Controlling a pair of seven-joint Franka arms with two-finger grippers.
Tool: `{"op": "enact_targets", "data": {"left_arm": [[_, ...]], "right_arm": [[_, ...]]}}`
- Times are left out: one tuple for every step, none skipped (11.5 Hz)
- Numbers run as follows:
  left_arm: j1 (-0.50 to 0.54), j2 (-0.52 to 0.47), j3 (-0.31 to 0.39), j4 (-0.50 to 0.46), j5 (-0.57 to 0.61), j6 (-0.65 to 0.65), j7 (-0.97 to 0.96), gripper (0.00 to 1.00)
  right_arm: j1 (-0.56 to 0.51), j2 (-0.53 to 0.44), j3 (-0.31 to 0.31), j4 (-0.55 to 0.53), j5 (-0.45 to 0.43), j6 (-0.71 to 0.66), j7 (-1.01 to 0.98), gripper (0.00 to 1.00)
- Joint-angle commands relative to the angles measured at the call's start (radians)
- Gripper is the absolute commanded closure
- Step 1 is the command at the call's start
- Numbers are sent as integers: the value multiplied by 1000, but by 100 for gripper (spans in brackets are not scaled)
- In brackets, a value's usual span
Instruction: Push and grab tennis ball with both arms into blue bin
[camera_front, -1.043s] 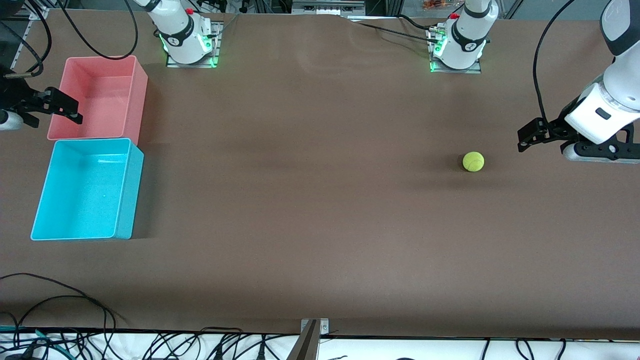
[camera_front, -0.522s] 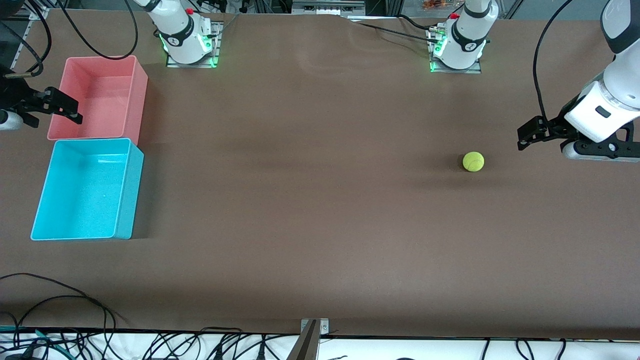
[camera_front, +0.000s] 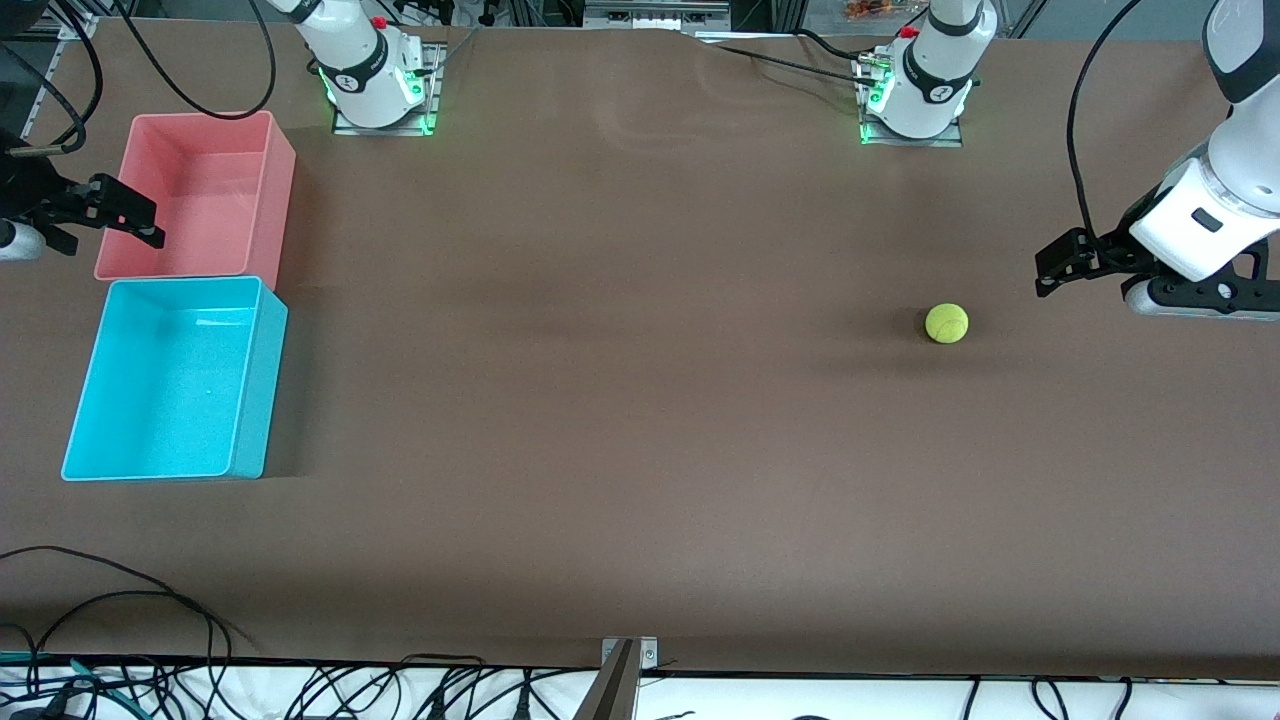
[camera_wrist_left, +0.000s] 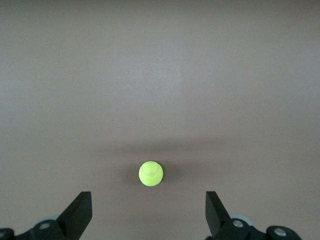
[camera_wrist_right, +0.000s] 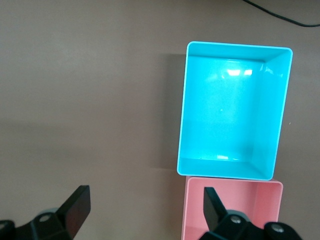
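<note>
The tennis ball (camera_front: 946, 323) is a small yellow-green ball lying on the brown table toward the left arm's end. My left gripper (camera_front: 1050, 270) hangs over the table beside the ball, apart from it and pointing toward it. In the left wrist view the tennis ball (camera_wrist_left: 150, 173) sits just ahead of the left gripper (camera_wrist_left: 149, 215), whose jaws stand wide open with nothing between them. The blue bin (camera_front: 255, 385) stands at the right arm's end with nothing in it. My right gripper (camera_front: 150, 225) hovers open over the pink tub's outer edge; the right wrist view shows the right gripper (camera_wrist_right: 145, 212) and the blue bin (camera_wrist_right: 232, 120).
A pink tub (camera_front: 275, 190) of like size stands against the blue bin, farther from the front camera; it also shows as the pink tub (camera_wrist_right: 235, 210) in the right wrist view. Both arm bases (camera_front: 380, 85) stand along the table's back edge. Loose black cables (camera_front: 120, 600) lie at the front edge.
Both grippers have shifted only very slightly. The tennis ball and the bins have not moved.
</note>
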Motion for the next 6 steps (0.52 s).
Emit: {"op": "enact_targets", "data": {"left_arm": [[11,-6,0,12,-30,-25,28,0],[11,-5,2,11,-30,-25,28,0],[11,-5,0,12,-30,-25,28,0],[11,-5,0,12,-30,-25,28,0],[11,-5,0,11,-30,-25,28,0],[11,-5,0,11,-30,-25,28,0]], "right_arm": [[-1,9,0,31,-8,-27,1,0],[-1,9,-1,32,-8,-27,-1,0],[-1,9,0,32,-10,-29,1,0],[-3,9,0,34,-10,-29,1,0],[-3,11,-1,39,-8,-29,-1,0],[-3,11,0,37,-10,-31,1,0]]}}
